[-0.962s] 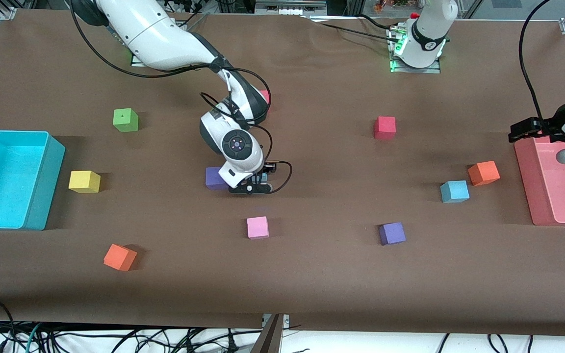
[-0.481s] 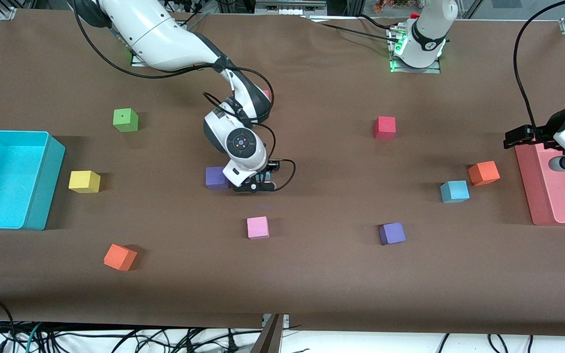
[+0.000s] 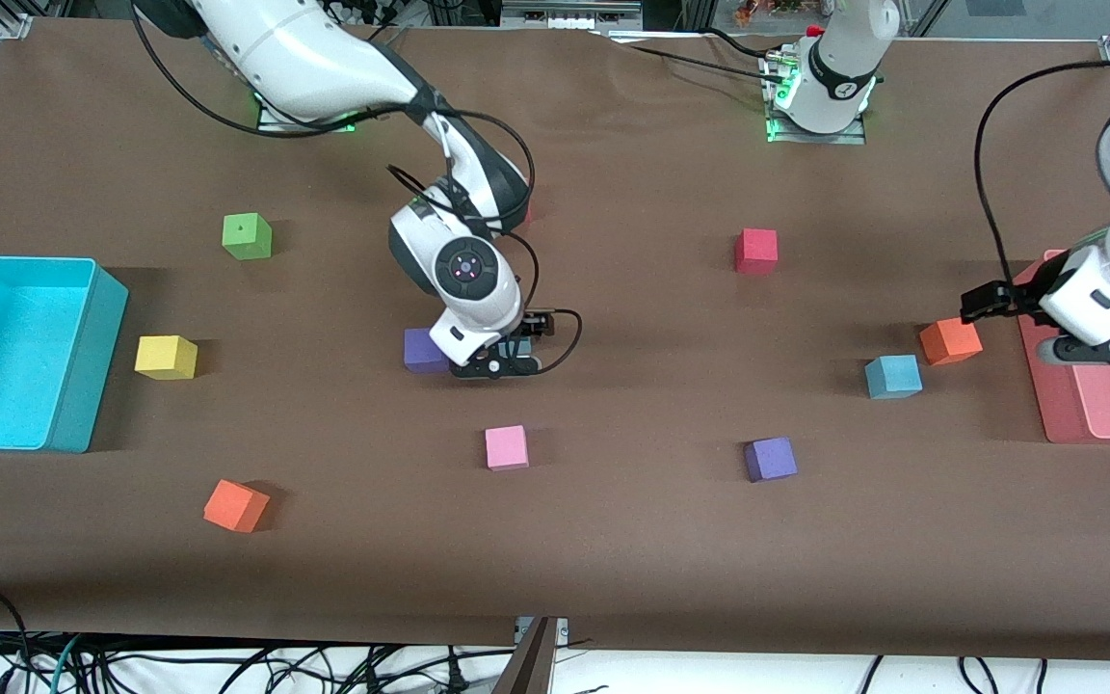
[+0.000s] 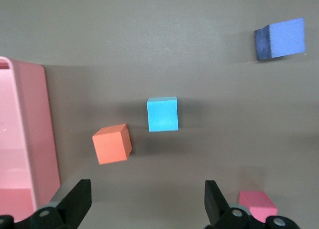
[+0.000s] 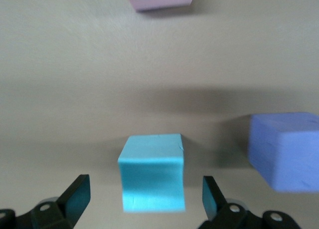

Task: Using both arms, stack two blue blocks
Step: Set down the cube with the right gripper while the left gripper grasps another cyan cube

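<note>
While both blue blocks rest on the table well apart, no stack exists yet.

Right gripper [image 3: 497, 367]: low at mid-table, fingers spread, nothing pinched. Its wrist view shows one blue block [image 5: 152, 179] sitting on the cloth between the open fingers, free of both. In the front view this block is almost wholly hidden under the gripper. A purple cube [image 3: 425, 350] sits just beside it, toward the right arm's end; a pink cube [image 3: 507, 447] lies nearer the front camera.

Left gripper [image 3: 1104, 349]: up in the air over the edge of the pink tray [image 3: 1056, 405], fingers spread, empty. Second blue block [image 3: 893, 376] lies near it, with an orange cube [image 3: 950, 339] just beside that block and another purple cube [image 3: 771, 459] nearer the camera. Left wrist view has this block [image 4: 162, 114] ahead of the fingers, not between them.

Judgement: early-to-middle stage. One block seems placed as a base at mid-table. Left to do: left arm descends on its block, avoids the orange cube, grips, carries it across, sets it squarely on the first. Right gripper must clear off first.
</note>
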Controlling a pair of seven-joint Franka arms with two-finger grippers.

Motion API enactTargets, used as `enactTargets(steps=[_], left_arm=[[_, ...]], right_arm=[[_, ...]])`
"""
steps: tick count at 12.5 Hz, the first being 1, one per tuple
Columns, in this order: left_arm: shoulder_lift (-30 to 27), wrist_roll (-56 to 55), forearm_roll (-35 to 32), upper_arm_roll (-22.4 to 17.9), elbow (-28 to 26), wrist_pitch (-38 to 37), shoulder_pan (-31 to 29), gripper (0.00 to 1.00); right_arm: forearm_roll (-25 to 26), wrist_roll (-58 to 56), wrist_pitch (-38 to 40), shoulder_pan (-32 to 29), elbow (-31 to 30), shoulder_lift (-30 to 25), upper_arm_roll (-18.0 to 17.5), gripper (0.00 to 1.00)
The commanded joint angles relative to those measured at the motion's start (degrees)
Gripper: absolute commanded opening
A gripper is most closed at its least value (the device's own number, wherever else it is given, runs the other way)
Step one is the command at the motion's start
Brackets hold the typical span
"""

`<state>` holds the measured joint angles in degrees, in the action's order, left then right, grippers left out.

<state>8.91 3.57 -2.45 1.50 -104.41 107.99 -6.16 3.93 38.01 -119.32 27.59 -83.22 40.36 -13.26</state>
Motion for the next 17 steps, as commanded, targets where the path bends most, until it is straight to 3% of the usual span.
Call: enactTargets(steps=[1, 3, 5, 7, 10, 13, 17], left_arm=[[0.0, 0.6, -0.8, 0.3, -4.6, 5.6, -0.3, 1.00], [1.4, 0.6, -0.8, 0.3, -8.7, 11.9, -0.2, 1.00], [3.0, 1.0, -0.8, 0.3, -14.7, 22.1, -0.3, 1.00], [6.7, 1.0, -0.8, 0.3, -15.1, 27.4, -0.2, 1.00], [10.1, 1.1, -1.2, 0.3, -15.2, 32.1, 0.1, 1.00], [13.3, 1.1, -1.2, 0.3, -15.1, 35.8, 0.1, 1.00], [15.7, 1.1, -1.2, 0.3, -15.2, 38.3, 0.0, 0.99]], right_arm=[[0.2, -5.4, 6.0, -1.7, -3.8, -9.2, -0.6, 0.99], [-2.9, -18.5, 6.0, -2.5, -10.2, -16.6, -0.7, 0.99], [-14.5, -30.1, 2.3, -4.4, -19.5, -23.4, -0.5, 0.99], [-19.6, -36.8, -10.0, -5.5, -31.0, -28.3, -0.5, 0.99], [-21.2, -41.2, -27.9, -5.4, -41.7, -29.5, -1.1, 0.99], [-29.0, -52.3, -29.8, -5.4, -43.1, -29.4, -1.0, 0.99], [-52.0, -76.8, -30.2, -5.4, -43.3, -28.7, -0.8, 0.99]])
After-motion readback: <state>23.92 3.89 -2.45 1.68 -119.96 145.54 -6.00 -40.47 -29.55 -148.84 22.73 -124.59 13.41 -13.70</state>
